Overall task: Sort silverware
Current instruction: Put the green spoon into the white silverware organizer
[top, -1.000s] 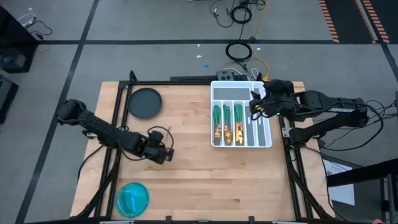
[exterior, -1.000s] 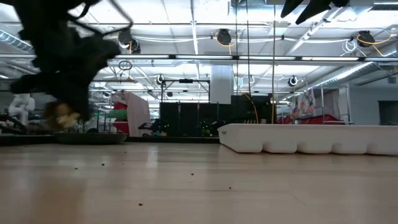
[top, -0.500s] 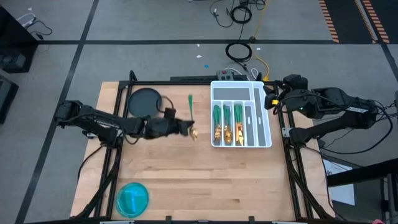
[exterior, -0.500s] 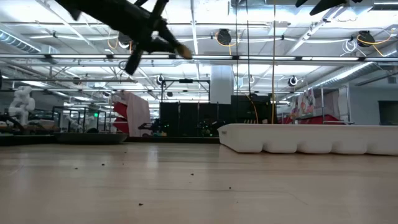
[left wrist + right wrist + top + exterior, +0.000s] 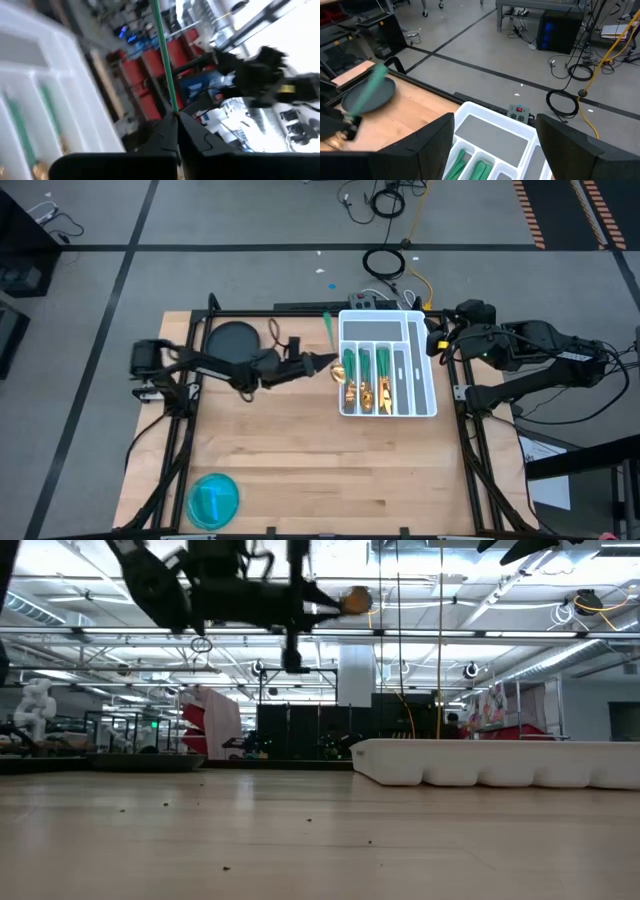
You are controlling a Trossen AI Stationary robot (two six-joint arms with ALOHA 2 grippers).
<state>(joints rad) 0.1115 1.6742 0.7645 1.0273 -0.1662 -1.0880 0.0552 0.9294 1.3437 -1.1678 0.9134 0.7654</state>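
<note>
From above, the left end effector (image 5: 312, 366) was clamped on a green-handled utensil (image 5: 331, 343) beside the partly filled tray (image 5: 426, 406), while in its wrist view the right end effector (image 5: 492, 145) gaped empty above it.

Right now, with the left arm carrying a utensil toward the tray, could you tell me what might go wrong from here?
1. The left gripper pinches one green-handled utensil in the air, beside the white tray; a loose grip could let it slip onto the table.
2. The utensil is held roughly level, like the sorted silverware, but it may still land crooked or across a divider.
3. The right gripper, open, waits at the tray's far edge; the arms could crowd each other.
</note>
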